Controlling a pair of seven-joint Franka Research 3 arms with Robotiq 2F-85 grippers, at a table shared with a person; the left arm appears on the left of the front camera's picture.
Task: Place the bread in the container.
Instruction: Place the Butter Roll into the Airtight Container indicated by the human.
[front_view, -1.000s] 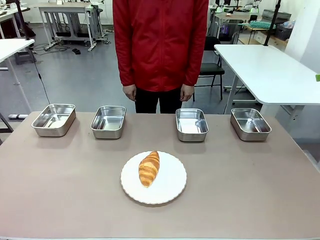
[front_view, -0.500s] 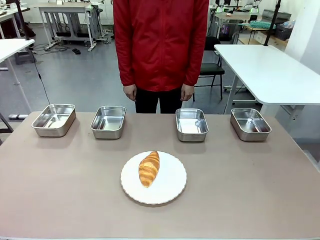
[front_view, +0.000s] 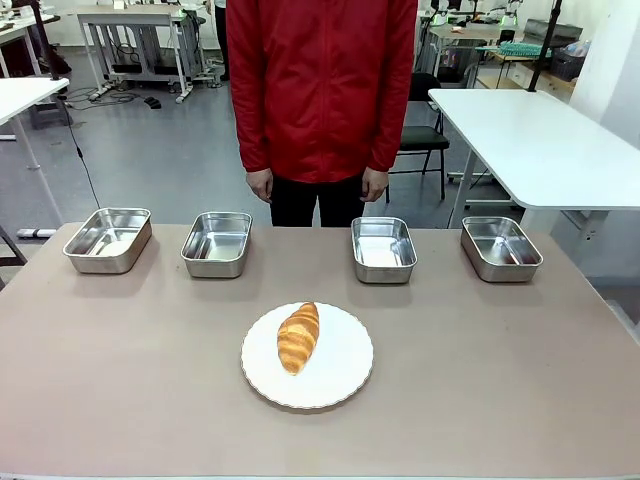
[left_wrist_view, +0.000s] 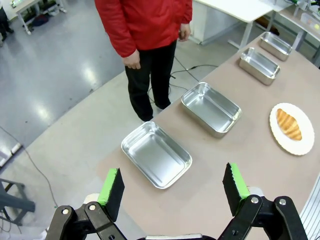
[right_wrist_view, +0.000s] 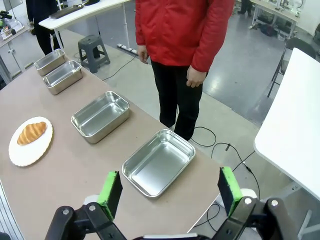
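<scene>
The bread (front_view: 298, 336) is a golden-brown ridged roll lying on a round white plate (front_view: 340, 375) in the middle of the table; it also appears as the bread (left_wrist_view: 289, 124) and the bread (right_wrist_view: 31, 133) in the wrist views. Several identical steel pans stand in a row along the far edge; which one is the container I cannot tell. My left gripper (left_wrist_view: 174, 190) hovers open and empty high up, short of the leftmost pan (left_wrist_view: 156, 154). My right gripper (right_wrist_view: 170, 192) hangs open and empty high up, short of the rightmost pan (right_wrist_view: 158, 162).
The pans in the front view are at far left (front_view: 108, 239), mid left (front_view: 217, 243), mid right (front_view: 383, 249) and far right (front_view: 500, 247). A person in a red jacket (front_view: 320, 85) stands at the far edge, hands hanging down. A white table (front_view: 540, 140) stands at back right.
</scene>
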